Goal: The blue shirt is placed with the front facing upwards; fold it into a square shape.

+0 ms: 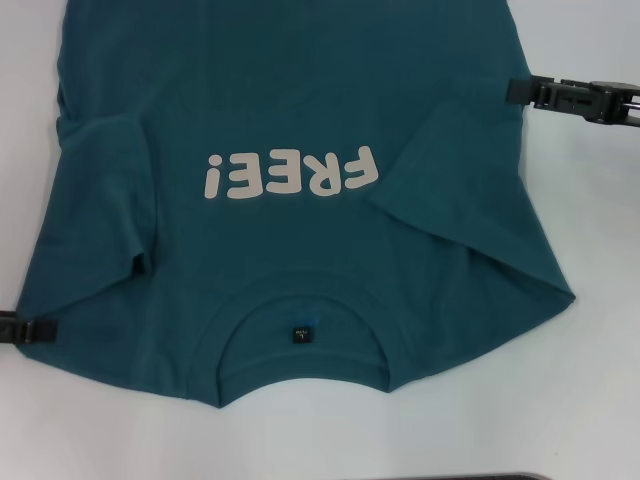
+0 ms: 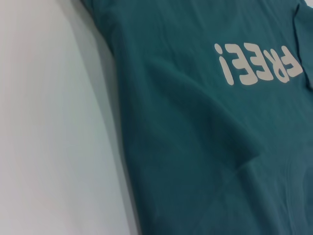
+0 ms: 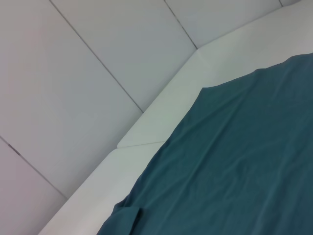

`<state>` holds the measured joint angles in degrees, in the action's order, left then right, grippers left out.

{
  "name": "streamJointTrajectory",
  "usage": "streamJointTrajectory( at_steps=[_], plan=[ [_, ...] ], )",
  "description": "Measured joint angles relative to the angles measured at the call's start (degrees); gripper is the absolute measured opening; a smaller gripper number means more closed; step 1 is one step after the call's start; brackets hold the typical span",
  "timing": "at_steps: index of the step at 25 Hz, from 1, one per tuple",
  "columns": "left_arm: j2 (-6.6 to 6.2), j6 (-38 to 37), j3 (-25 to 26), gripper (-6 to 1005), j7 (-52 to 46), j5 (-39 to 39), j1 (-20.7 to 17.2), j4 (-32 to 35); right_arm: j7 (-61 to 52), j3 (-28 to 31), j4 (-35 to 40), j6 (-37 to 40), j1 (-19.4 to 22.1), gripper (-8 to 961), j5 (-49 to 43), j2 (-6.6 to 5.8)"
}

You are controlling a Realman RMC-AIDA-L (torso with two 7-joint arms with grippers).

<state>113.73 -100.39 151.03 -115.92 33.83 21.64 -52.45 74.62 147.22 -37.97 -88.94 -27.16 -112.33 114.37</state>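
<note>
The blue shirt [image 1: 290, 110] lies flat on the white table, front up, collar and dark neck label [image 1: 300, 333] nearest me. The off-white "FREE!" print [image 1: 290, 172] reads upside down. Both short sleeves are folded inward onto the body, one on the left [image 1: 105, 190] and one on the right [image 1: 450, 170]. My left gripper [image 1: 25, 328] is at the shirt's left edge near the shoulder. My right gripper [image 1: 530, 92] is at the shirt's right side edge, farther from me. The left wrist view shows the shirt [image 2: 195, 147] and print [image 2: 259, 66]. The right wrist view shows plain cloth [image 3: 234, 156].
The white table [image 1: 590, 380] shows bare beside the shirt on both sides and in front of the collar. Its far edge [image 3: 161, 117] borders a grey panelled wall [image 3: 73, 73]. A dark strip [image 1: 470, 477] sits at the near table edge.
</note>
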Motion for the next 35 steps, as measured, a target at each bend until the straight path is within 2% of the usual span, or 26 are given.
streamJointTrajectory(
  at_steps=[13,26,35],
  plan=[
    [0.63,-1.3,0.0,908,0.4,-0.1,0.7,0.0,0.0,0.0,0.0,-0.2,0.0,749,0.0,-0.03],
    [-0.07,-2.1,0.8,907,-0.2,-0.4,-0.2,-2.6,0.0,0.0,0.1,-0.1,0.2,749,0.0,-0.03],
    [0.30,-1.2,0.5,908,-0.6,-1.7,-0.4,-2.7,0.0,0.0,0.1,0.0,0.2,749,0.0,-0.03]
  ],
)
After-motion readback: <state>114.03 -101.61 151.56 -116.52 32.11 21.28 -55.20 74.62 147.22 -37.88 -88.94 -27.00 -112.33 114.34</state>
